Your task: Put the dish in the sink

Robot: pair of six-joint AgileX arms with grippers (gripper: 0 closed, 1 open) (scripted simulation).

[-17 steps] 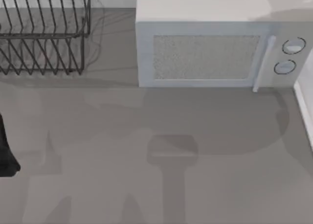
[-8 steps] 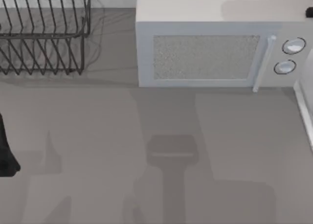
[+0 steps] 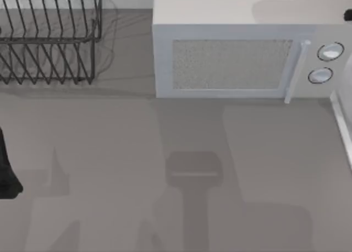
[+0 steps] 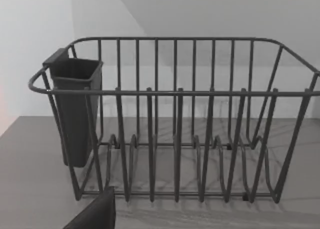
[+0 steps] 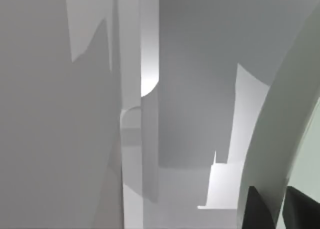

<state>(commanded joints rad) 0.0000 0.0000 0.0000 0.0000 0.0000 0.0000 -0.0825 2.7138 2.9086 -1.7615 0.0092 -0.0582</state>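
Observation:
The dish [image 5: 280, 124] is a pale, curved plate seen edge-on in the right wrist view, with a mint-green face at the picture's border. My right gripper [image 5: 279, 211] is shut on its rim, one dark finger [image 5: 256, 210] on each side. A small dark piece of the right arm [image 3: 348, 14] shows at the far right edge of the top view, over the microwave's top. The sink [image 3: 342, 125] shows as a straight white rim strip at the table's right edge. My left arm [image 3: 6, 169] is parked at the left edge.
A grey-white microwave [image 3: 231, 59] with two round knobs stands at the back right, next to the sink rim. A dark wire dish rack [image 3: 49, 37] with a cutlery cup [image 4: 75, 109] stands at the back left. Arm shadows lie across the grey table.
The broad shadows on the table and on the microwave's top have shifted. A dark piece of the right arm has come into the top view's far right edge. The left arm has not moved.

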